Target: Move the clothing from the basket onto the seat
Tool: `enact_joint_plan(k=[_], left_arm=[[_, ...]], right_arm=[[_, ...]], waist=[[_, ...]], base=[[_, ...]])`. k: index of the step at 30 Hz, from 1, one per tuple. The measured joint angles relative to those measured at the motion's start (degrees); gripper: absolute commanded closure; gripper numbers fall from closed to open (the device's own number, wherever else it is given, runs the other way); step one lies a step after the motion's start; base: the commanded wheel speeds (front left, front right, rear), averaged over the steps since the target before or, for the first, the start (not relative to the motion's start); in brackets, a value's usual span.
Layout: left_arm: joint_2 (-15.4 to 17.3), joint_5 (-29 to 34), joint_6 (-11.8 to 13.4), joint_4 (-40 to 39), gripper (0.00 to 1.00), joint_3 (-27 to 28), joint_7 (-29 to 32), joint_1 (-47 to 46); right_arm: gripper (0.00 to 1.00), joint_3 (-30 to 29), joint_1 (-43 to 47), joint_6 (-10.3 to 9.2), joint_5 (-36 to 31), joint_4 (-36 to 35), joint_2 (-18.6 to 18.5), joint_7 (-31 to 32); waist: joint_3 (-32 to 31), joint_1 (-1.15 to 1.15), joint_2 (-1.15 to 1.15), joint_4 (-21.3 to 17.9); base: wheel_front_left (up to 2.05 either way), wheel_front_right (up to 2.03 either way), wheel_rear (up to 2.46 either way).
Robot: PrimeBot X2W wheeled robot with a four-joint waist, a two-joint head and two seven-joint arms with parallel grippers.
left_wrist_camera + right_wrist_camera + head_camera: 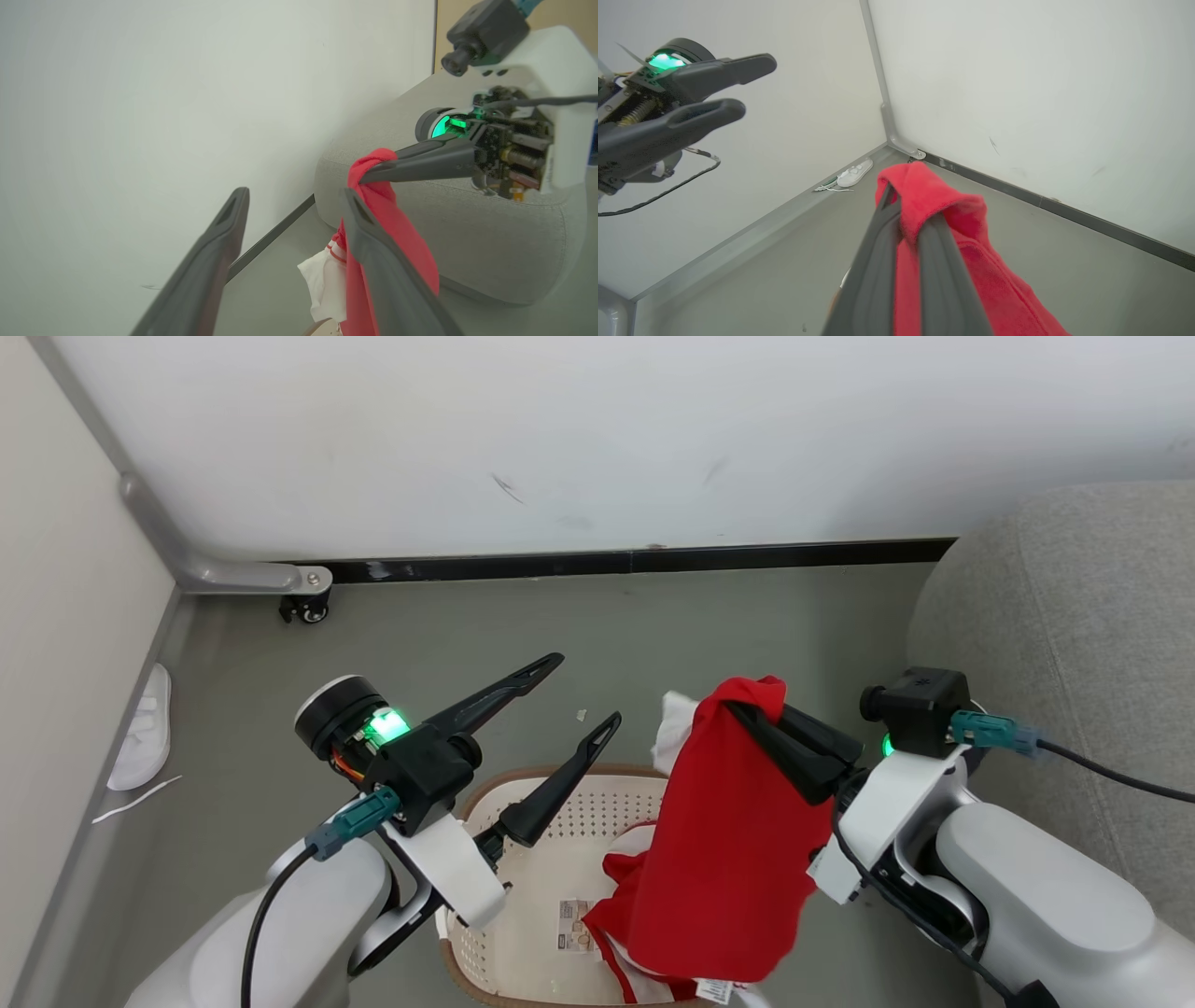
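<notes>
A red clothing [728, 868] item hangs from my right gripper [747, 714], which is shut on its top fold above the basket [560, 782]. Its lower part, with white trim and a label, trails into the cream perforated basket. My left gripper [586, 691] stands open and empty just left of the garment, above the basket's far rim. The grey seat [1055, 616] rises to the right, beside my right arm. In the left wrist view, my open left gripper [294, 196] frames mostly wall and floor. The right wrist view has red clothing [934, 200] draped over my shut right gripper [910, 210].
A white shoe [140, 728] lies by the left wall panel, whose caster foot [306, 607] stands in the corner. A white wall with a black baseboard [635, 562] runs behind. Grey floor lies between the basket and the wall.
</notes>
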Motion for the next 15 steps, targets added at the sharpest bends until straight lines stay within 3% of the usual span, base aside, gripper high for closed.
enact_joint_plan(k=[15], left_arm=[[-0.56, -1.4, 0.0, -1.11, 0.0, -0.7, -0.16, 2.15]], right_arm=[[1.0, -10.92, 4.36, 0.0, -4.14, -2.71, -1.79, 0.0]], waist=[[-0.62, 0.0, 0.0, -4.07]], base=[[0.0, 0.0, 0.0]])
